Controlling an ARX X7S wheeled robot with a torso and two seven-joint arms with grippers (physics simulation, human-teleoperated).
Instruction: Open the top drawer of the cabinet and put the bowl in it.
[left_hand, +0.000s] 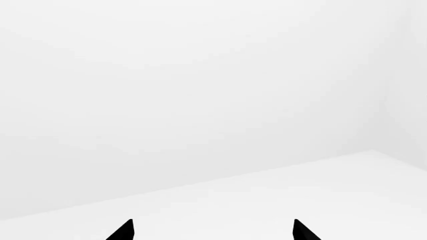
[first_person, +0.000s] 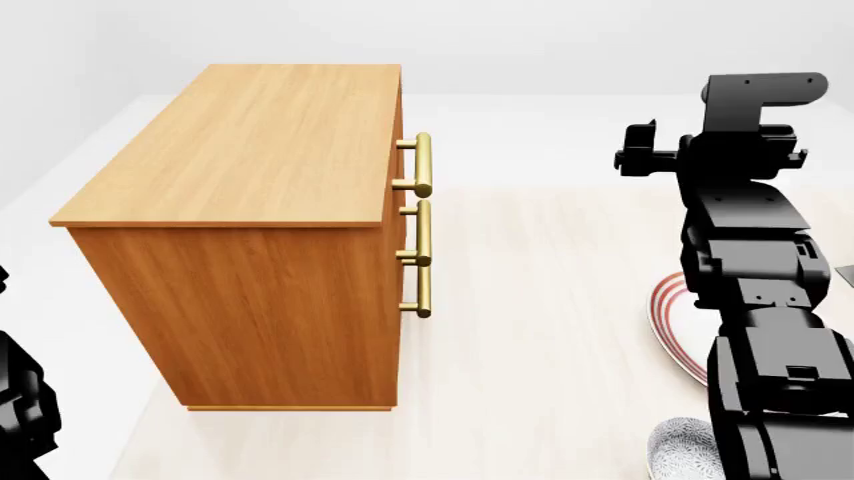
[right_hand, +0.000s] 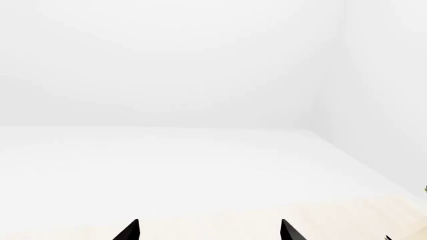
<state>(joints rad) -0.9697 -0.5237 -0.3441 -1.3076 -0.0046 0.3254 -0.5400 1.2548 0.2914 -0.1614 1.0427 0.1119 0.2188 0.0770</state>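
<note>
So we're lined up with the cabinet on the left, all drawers closed; the top drawer handle is a brass bar whose long axis runs near-to-far. Right gripper hovers well right of that handle, level with it, so it's the nearer arm. Both wrist views show fingertips spread, nothing held. Bowl sits near-right by the right arm.

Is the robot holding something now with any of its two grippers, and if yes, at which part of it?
Nothing is held. The left gripper and right gripper both show spread fingertips with only empty white room between them.
</note>
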